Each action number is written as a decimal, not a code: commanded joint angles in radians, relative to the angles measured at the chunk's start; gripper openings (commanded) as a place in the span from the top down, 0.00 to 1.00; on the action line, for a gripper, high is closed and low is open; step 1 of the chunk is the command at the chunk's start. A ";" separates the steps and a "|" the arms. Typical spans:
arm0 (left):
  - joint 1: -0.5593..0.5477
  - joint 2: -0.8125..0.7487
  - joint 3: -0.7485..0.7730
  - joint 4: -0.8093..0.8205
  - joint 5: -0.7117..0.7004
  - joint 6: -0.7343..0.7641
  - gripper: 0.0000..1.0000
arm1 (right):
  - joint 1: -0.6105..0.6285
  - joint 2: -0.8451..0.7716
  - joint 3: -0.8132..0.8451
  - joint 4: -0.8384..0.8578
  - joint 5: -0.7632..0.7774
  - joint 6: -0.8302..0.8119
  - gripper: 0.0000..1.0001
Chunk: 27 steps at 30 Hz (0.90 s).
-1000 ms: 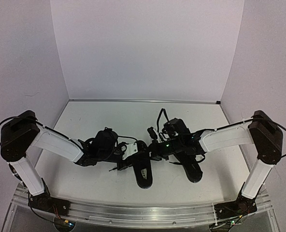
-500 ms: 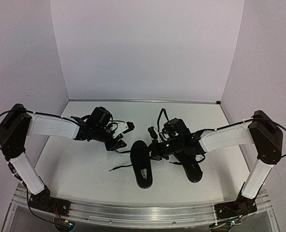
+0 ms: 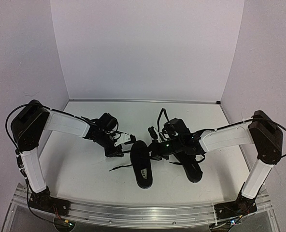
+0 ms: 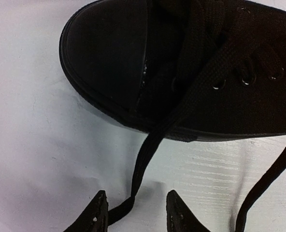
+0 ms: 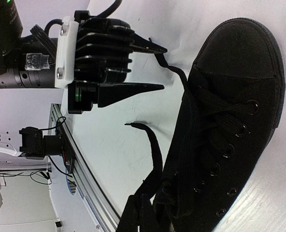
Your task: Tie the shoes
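the shoes are black all over, canvas, toe cap and sole edge alike, and the laces are the same flat black. only the eyelets give a silvery glint, and one insole carries a small white label. the left gripper is black too, with a white block behind it. the arm links are white between black joints. a small green light glows at the right wrist. the table is white, the walls pale lilac-white, the front rail bare silver.
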 commanded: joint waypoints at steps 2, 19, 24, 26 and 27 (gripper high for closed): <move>0.008 0.055 0.073 -0.057 -0.014 0.070 0.67 | 0.007 -0.024 0.009 0.008 0.021 -0.001 1.00; -0.108 -0.333 -0.074 -0.117 -0.049 -0.157 1.00 | 0.007 -0.026 0.003 0.008 0.060 0.014 1.00; -0.157 -0.389 -0.042 -0.290 -0.175 -0.339 1.00 | 0.007 -0.035 -0.002 0.008 0.073 0.019 1.00; -0.164 -0.380 -0.017 -0.367 -0.200 -0.414 1.00 | 0.007 -0.033 -0.001 0.008 0.073 0.020 1.00; -0.167 -0.369 -0.007 -0.408 -0.212 -0.449 1.00 | 0.007 -0.032 0.000 0.008 0.073 0.020 1.00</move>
